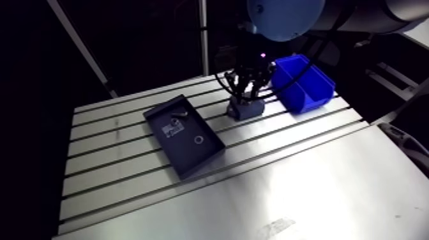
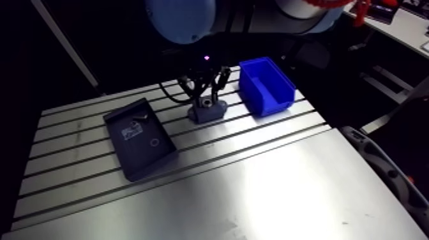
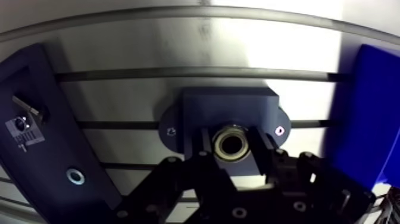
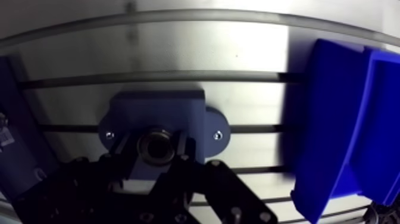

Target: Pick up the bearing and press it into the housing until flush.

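In the arm view the robot's wrist comes down right over the housing, which sits on the slotted tabletop; a dark tray lies well off to one side of it and a blue bin near its other side. In the wrist view the fingers stand either side of the bearing and appear clenched on it, their pads against its outer ring with no gap to be seen. The bearing sits between them, directly over the block of the housing and seemingly at its bore. The tray, with a small ring in it, is beside one finger and the bin beside the other, both apart from the grasp. By my reading the pick-up is done and the bearing has been brought to the housing. What is left is the pressing, or its last part, then the release: whether the bearing is seated flush cannot be told from here
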Controlling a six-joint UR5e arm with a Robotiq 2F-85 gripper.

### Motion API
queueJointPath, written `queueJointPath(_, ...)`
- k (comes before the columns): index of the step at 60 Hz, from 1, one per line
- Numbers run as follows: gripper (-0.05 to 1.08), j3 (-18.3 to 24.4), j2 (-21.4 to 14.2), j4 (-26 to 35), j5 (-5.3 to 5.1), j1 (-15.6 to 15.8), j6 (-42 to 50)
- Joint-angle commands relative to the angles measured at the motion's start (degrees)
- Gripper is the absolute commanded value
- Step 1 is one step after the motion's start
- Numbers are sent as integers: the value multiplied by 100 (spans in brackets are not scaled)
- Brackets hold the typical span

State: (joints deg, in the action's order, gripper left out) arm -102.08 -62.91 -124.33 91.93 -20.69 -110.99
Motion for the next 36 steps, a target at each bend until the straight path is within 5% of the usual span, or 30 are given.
queueJointPath(1, 0, 16, -64, -7, 5, 20, -16)
queueJointPath(24, 0, 153, -483, 164, 12, 29, -15)
queueJointPath(26, 7, 187, -518, 272, 13, 29, -22)
queueJointPath(27, 43, 222, -538, 370, 6, 29, -31)
queueJointPath(28, 43, 222, -538, 370, 6, 29, -31)
queueJointPath(29, 79, 242, -549, 430, -18, 29, 20)
queueJointPath(30, 79, 242, -549, 430, -18, 29, 20)
queueJointPath(31, 101, 245, -558, 424, -29, -1, 43)
queueJointPath(36, 108, 237, -543, 407, -39, 11, -13)
